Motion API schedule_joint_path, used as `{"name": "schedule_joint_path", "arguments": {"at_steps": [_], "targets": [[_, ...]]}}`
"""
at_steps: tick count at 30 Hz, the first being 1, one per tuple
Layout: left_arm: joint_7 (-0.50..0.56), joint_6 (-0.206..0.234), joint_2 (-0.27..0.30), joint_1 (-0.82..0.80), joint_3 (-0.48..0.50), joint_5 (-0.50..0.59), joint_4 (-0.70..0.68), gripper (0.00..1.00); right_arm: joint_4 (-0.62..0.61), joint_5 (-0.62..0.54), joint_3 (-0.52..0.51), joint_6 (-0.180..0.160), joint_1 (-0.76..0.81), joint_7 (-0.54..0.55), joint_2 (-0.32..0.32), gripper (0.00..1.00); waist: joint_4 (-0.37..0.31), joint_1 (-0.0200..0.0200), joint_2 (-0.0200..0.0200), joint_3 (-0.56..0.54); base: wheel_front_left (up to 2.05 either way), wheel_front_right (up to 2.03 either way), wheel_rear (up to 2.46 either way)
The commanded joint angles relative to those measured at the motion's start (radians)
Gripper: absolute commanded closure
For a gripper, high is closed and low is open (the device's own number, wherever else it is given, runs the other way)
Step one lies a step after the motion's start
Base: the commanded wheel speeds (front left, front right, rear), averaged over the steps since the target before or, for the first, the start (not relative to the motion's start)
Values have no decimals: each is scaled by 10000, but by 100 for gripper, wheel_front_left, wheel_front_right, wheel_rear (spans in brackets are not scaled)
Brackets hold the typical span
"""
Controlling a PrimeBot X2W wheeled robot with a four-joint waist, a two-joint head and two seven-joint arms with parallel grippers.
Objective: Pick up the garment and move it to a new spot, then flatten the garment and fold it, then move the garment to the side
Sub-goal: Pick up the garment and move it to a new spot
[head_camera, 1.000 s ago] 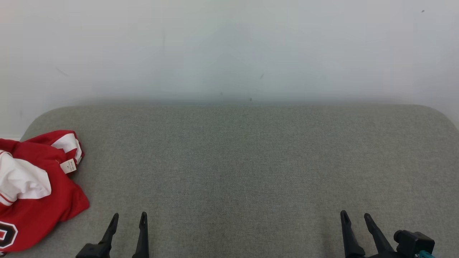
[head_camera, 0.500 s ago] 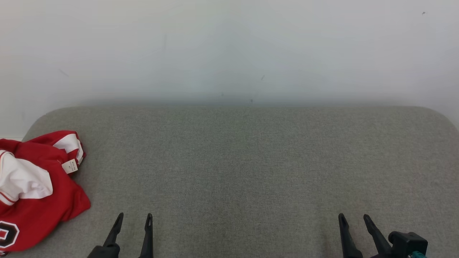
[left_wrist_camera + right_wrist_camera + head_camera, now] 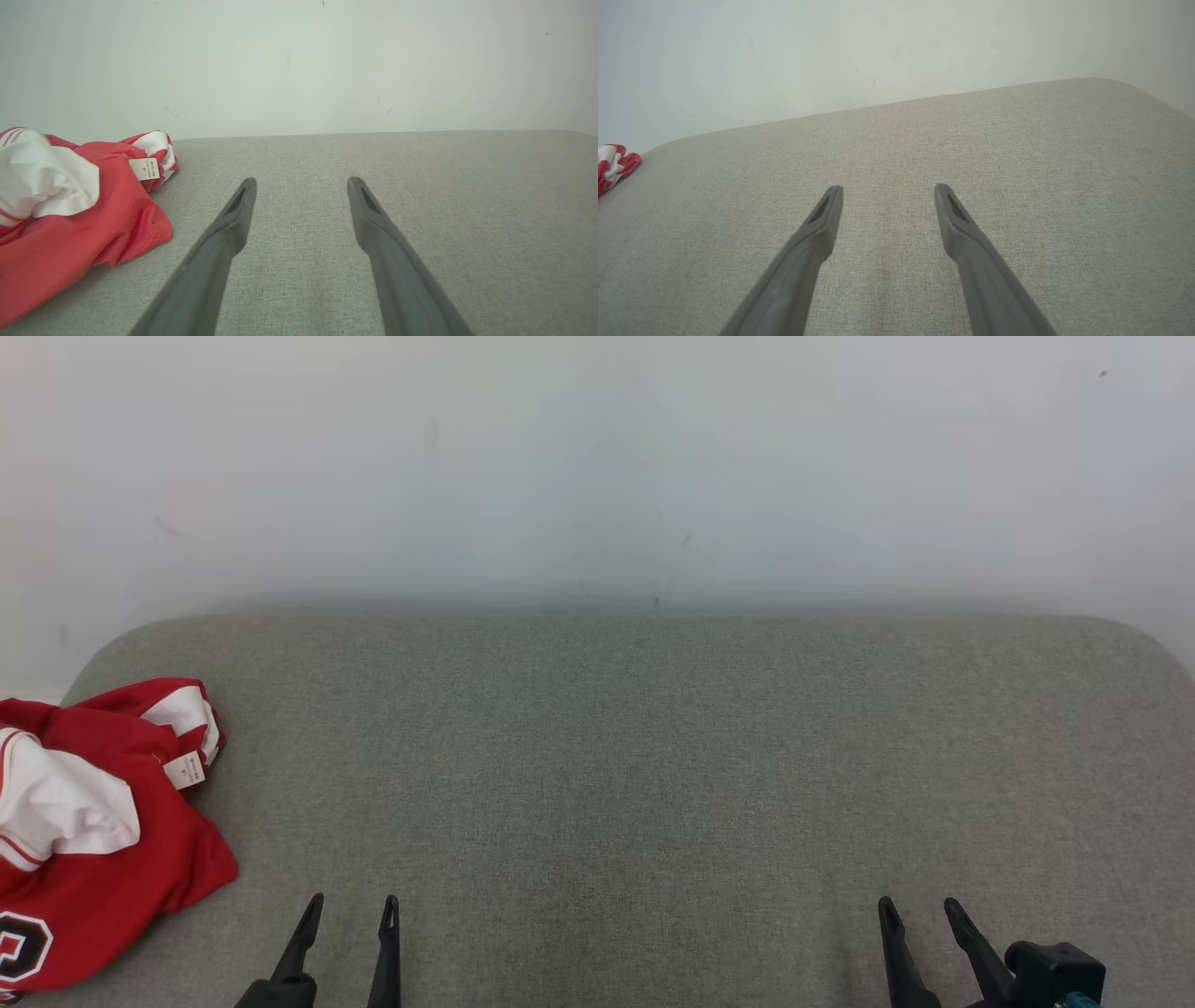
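your garment [image 3: 103,859], crumpled red cloth with white panels, lies at the tabletop's [image 3: 635,756] left edge; the print on its white label [image 3: 185,771] is too small to read. the tabletop is grey woven fabric with rounded corners, against a pale wall [image 3: 597,476]. left pincer [image 3: 355,900] and right pincer [image 3: 917,903] are released, grasping nothing.

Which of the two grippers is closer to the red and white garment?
The left gripper, close beside the garment but not touching; the right gripper is far across.

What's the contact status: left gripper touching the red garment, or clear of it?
Apart. The left wrist view shows a strip of bare grey cushion between the open left gripper and the garment, which lies off to its left.
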Motion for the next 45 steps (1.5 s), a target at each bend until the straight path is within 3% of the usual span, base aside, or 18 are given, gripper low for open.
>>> {"name": "schedule_joint_path", "arguments": {"at_steps": [1,7,13,31,45], "targets": [[-45,-32,-29,62,19,39,37,0,15,38,25,-17,41,-71,-19,0,1,0,0,-2,0,0,0],[-45,-82,-109,-10,115,-66,123,0,67,133,33,-17,111,-107,-19,0,126,0,0,-20,0,0,0],[-45,20,-152,-71,303,-75,61,0,-10,69,140,-17,52,-97,-18,0,733,0,0,-2,0,0,0],[-45,121,329,497,896,2,-234,0,631,569,779,-17,-106,-527,-13,0,4340,0,0,-210,0,0,0],[-45,519,212,1181,1634,-187,-1155,0,969,439,1737,-17,-1096,-367,-16,0,4788,0,0,336,0,0,0]]}}
